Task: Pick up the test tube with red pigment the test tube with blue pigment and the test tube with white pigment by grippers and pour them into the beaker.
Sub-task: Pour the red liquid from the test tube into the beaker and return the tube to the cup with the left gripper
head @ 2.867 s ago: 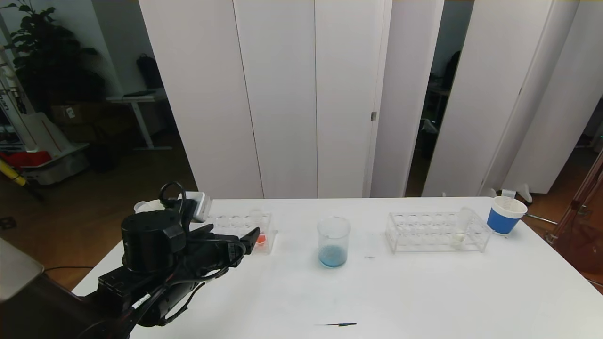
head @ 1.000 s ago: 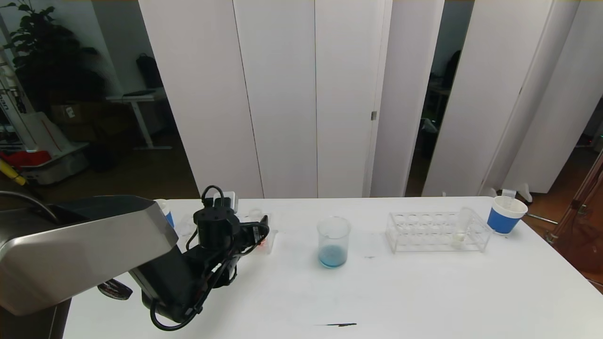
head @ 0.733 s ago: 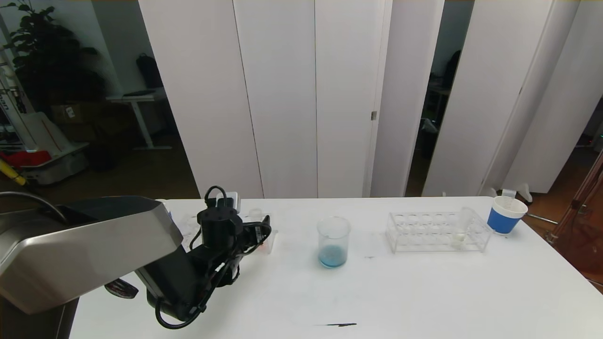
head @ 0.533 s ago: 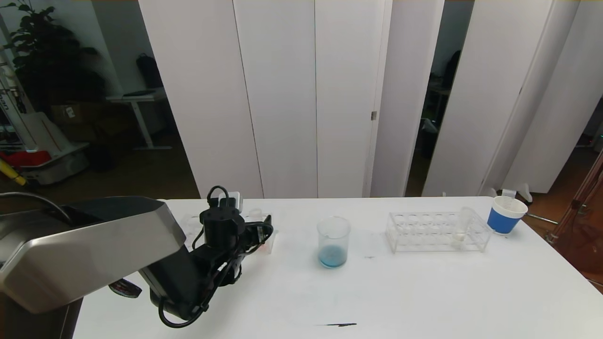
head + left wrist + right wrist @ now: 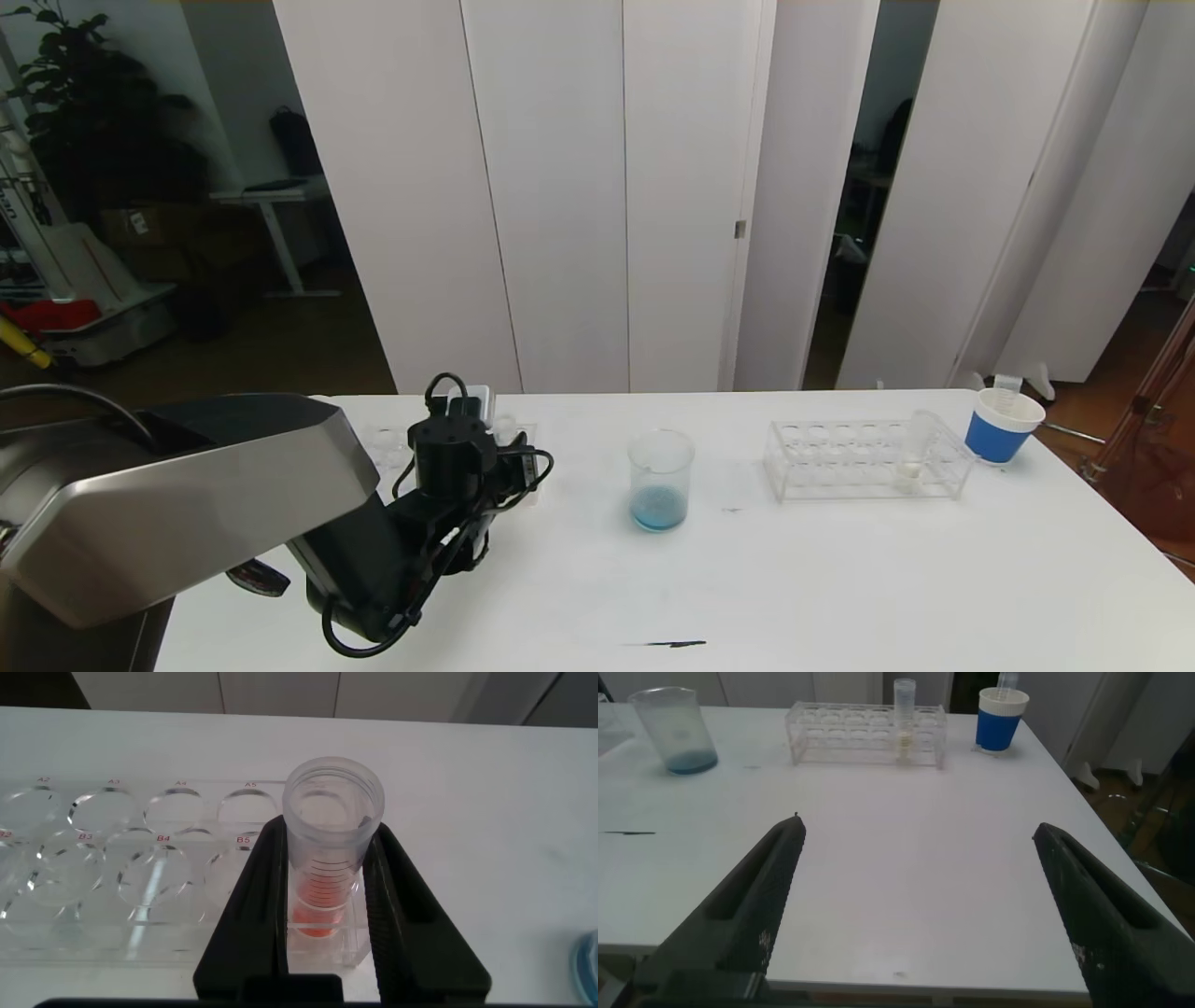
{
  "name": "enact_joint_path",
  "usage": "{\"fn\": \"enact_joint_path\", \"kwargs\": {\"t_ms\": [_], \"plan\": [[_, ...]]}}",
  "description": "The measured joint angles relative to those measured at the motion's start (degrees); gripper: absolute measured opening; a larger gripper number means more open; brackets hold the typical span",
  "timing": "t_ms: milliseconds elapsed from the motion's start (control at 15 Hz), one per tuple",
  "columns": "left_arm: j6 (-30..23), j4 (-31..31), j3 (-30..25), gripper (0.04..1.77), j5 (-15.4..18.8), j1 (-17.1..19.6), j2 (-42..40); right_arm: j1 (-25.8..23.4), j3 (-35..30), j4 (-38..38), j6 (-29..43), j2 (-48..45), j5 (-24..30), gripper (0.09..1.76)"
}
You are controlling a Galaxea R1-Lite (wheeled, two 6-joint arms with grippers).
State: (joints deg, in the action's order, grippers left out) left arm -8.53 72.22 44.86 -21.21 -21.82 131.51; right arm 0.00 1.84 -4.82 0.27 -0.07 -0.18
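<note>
My left gripper (image 5: pixel 534 462) (image 5: pixel 329 831) reaches over the left clear rack (image 5: pixel 112 859), its fingers closed against both sides of the test tube with red pigment (image 5: pixel 332 812), which stands upright in the rack's end hole. The beaker (image 5: pixel 661 481) (image 5: pixel 674 730) stands mid-table with blue liquid at its bottom. The test tube with white pigment (image 5: pixel 913 448) (image 5: pixel 904 714) stands in the right rack (image 5: pixel 840 462). The test tube with blue pigment stands emptied in the paper cup at the right. My right gripper (image 5: pixel 917 826) is open and empty over the table's near right edge.
A white paper cup with a blue sleeve (image 5: pixel 1001 427) stands right of the right rack. A small dark mark (image 5: pixel 665 643) lies on the table near the front. My left arm's silver housing (image 5: pixel 168 504) covers the table's left part.
My left arm has reached forward and right across the left rack. Its fingers have come up around the red tube.
</note>
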Motion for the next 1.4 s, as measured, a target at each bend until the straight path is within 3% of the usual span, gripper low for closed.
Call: {"fn": "enact_joint_path", "kwargs": {"t_ms": [1400], "plan": [[-0.3,-0.1,2.5,0.56,-0.2,-0.1,1.8,0.0,0.0,0.0,0.0,0.0,0.0,1.75]]}}
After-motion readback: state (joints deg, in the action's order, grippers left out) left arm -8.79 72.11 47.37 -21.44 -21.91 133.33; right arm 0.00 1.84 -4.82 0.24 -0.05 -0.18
